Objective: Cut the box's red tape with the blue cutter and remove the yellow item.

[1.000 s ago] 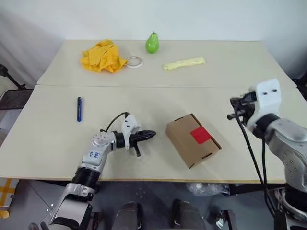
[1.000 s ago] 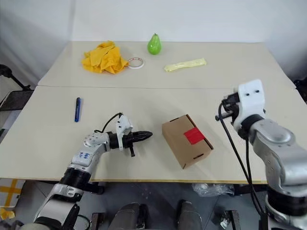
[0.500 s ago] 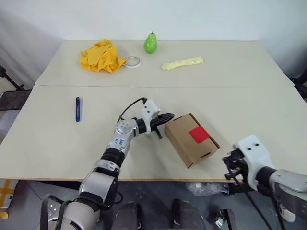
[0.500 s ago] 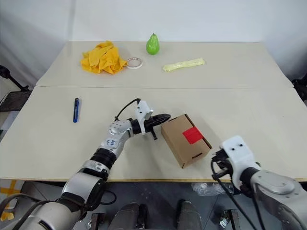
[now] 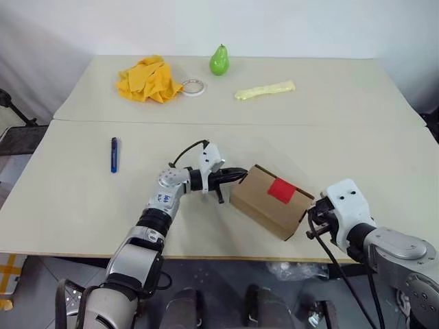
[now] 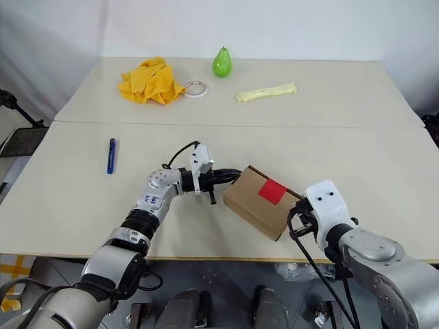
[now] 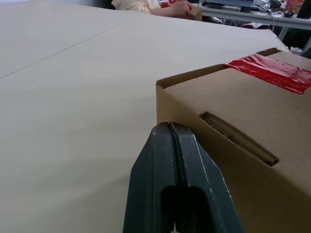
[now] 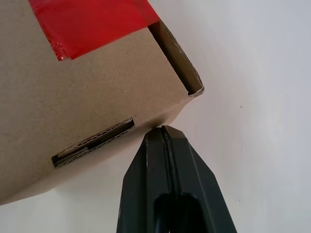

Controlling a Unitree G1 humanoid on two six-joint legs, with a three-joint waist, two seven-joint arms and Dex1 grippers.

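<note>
The brown cardboard box [image 5: 264,205] lies near the table's front edge, with the red tape [image 5: 281,190] across its top seam. My left gripper [image 5: 239,174] is shut and its tips [image 7: 169,126] press on the box's left end wall. My right gripper [image 8: 163,128] is also shut, its tip touching the box's right end just beside a slot [image 8: 95,141]. Its white wrist [image 5: 344,204] sits right of the box. The blue cutter [image 5: 114,154] rests on the table far to the left, away from both grippers. The yellow item is in plain view.
An orange-yellow cloth [image 5: 146,78], a tape roll [image 5: 193,86], a green pear [image 5: 219,60] and a pale yellow strip [image 5: 265,90] lie along the back of the table. The table's front edge [image 5: 226,258] runs just in front of the box.
My left gripper moved right until it met the box's left end. My right arm dropped from above the table to the box's right end. The box has turned slightly between them.
</note>
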